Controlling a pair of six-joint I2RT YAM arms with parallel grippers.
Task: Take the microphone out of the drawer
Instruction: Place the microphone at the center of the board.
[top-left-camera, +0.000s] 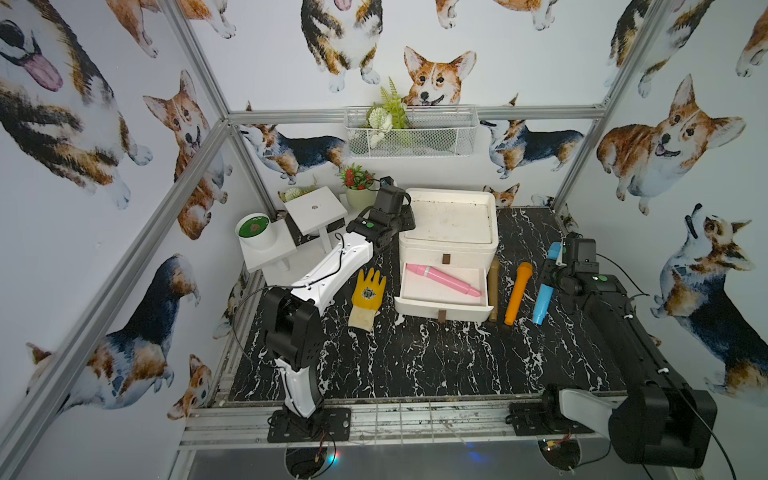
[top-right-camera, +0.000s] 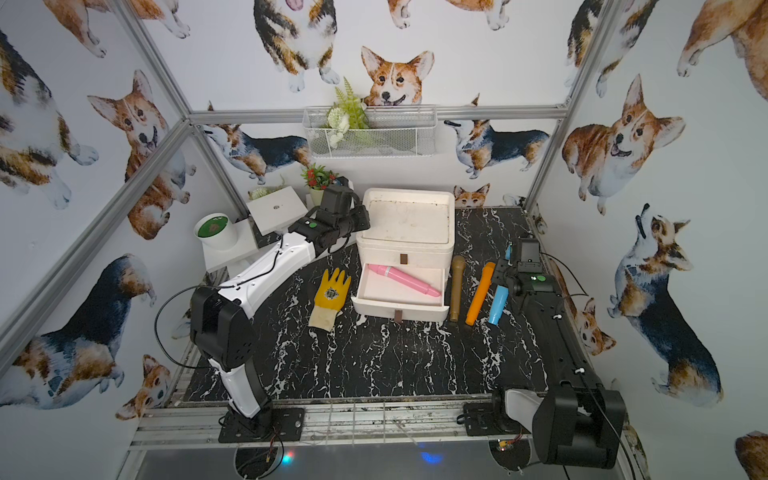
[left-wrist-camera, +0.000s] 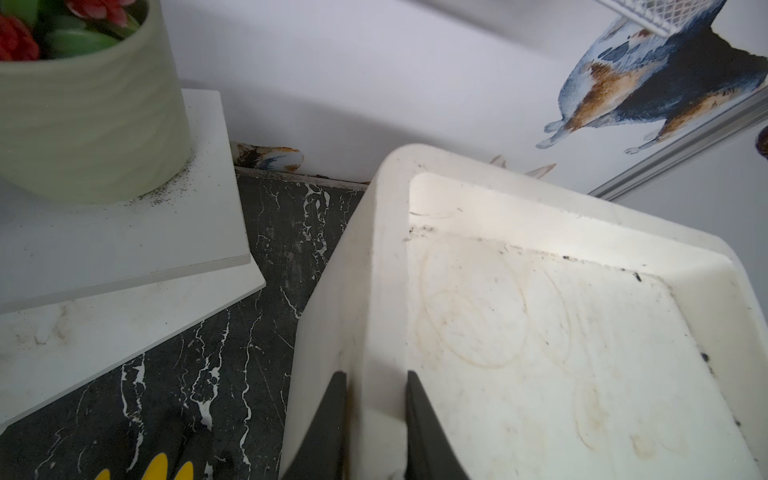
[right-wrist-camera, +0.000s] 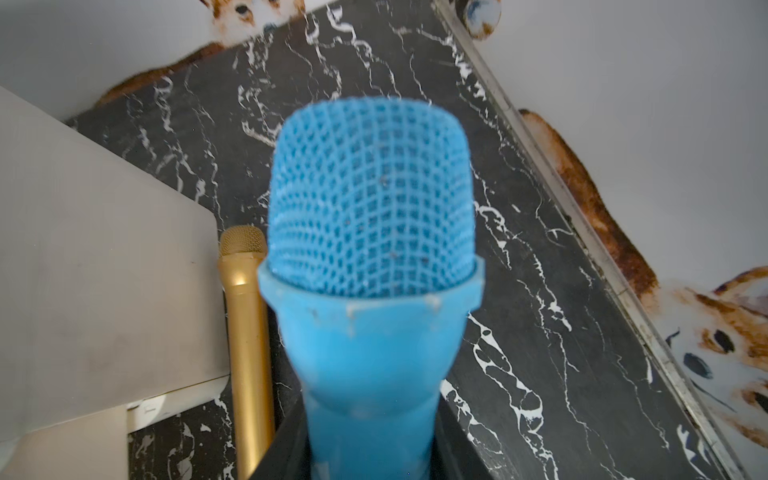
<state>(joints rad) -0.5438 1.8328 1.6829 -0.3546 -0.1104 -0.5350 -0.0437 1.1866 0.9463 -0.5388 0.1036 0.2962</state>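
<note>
The white cabinet's lower drawer stands pulled open, and a pink microphone lies slanted inside it. My left gripper is shut on the rim of the cabinet's top tray, one finger on each side of the wall. To the right of the cabinet, my right gripper is shut on the handle of a blue microphone, just below its mesh head. I cannot tell whether its tail touches the table.
A gold microphone lies against the cabinet's right side, with an orange one beside it. A yellow glove lies left of the drawer. White stands with a pale green flower pot fill the back left corner.
</note>
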